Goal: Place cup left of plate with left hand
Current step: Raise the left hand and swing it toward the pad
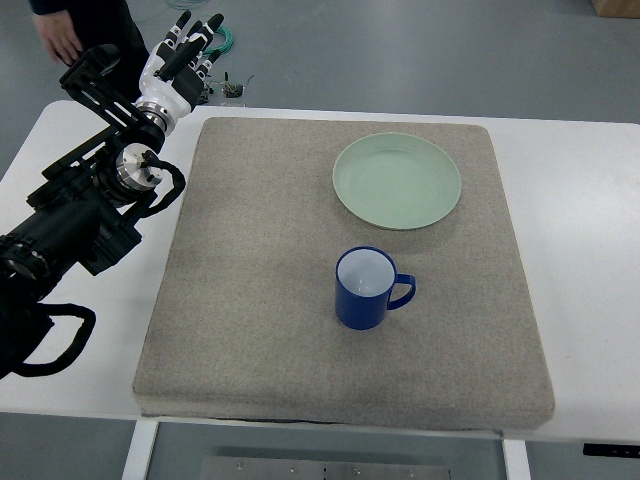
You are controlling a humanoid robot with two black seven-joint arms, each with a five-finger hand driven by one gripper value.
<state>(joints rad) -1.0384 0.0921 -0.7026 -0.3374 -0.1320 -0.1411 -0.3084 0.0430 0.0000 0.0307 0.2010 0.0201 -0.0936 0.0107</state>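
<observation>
**Cup stands below the plate, left hand raised at the far corner**

Top view: a grey felt mat [250, 300] covers most of the white tabletop [580, 250]. The pale green plate [397, 181] lies flat on the mat, and everything else is placed here by reference to it. The blue cup [366, 288] (white inside, handle pointing to the picture's right) stands upright on the mat just below the plate, on the near side of it, a little to the left of its centre. Cup and plate do not touch; a strip of bare mat shows between them. The mat to the left of the plate is bare felt.

The left hand [182, 55] is well to the left of the plate and beyond it, over the far left corner of the tabletop, past the mat's edge. Its fingers [196, 38] are extended and loosely spread, holding nothing. Its black arm [80, 215] runs down along the picture's left edge, well apart from the cup.

A person's hand [60, 38] and dark sleeve show at the top left corner, farther left of the plate than the robot's hand.
</observation>
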